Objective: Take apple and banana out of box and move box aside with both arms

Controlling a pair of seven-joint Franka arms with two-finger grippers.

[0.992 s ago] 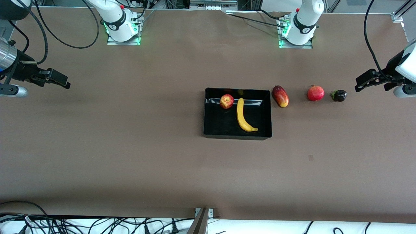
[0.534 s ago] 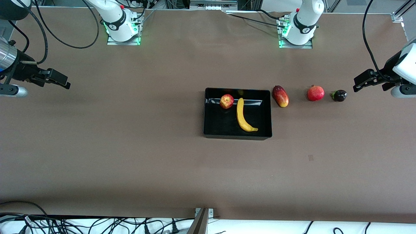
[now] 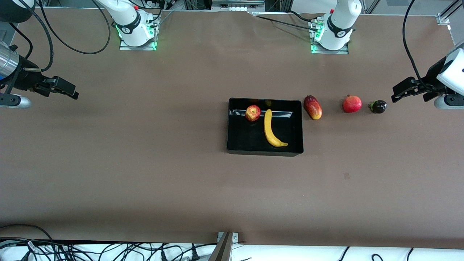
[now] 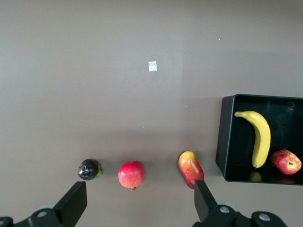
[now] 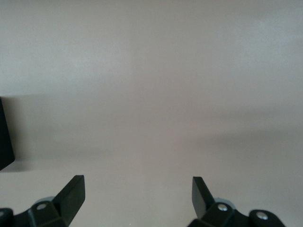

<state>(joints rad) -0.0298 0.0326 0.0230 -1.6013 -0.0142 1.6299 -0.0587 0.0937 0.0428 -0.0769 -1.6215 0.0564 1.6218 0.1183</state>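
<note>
At the centre of the front view, the box [image 3: 265, 126] is lying on the table [image 3: 145, 163], holding the apple [image 3: 252, 113] toward its upper edge and the banana [image 3: 270, 128] beside it. Along the frame's right, the mango [image 3: 313, 107], pomegranate [image 3: 352, 103] and a dark round fruit [image 3: 378, 106] are sitting in a row. The left gripper [image 3: 399, 92] is hovering with fingers spread at the right edge of the frame, beside the dark fruit; the right gripper [image 3: 67, 89], likewise spread, is waiting at the left edge over bare table.
</note>
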